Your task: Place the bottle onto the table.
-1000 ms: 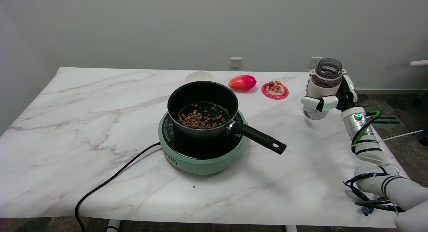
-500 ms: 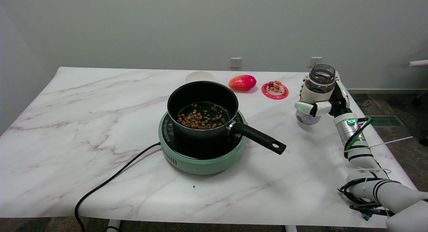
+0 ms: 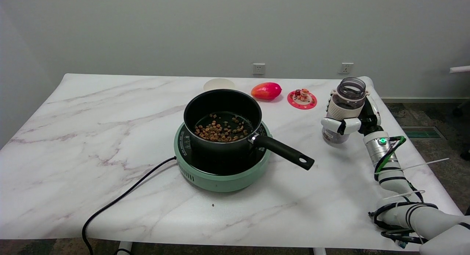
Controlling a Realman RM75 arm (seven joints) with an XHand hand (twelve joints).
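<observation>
Pot on cooker mid-table; bottle to its right, fruit behind

You saw a plain gray wall behind the white marble table. Two sockets sat low on it. The floor looked dark.

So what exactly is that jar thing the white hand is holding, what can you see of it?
It is a clear bottle, plastic or glass by the look, with a wide open mouth and no lid on. A pale cream band wraps its middle, and its rounded bottom is pale and see-through. It stands upright near the table's right edge, right of the pan's handle. The right hand grips it around the middle, fingers wrapped over the band. Its base is at or just above the tabletop; I cannot tell which.
</observation>
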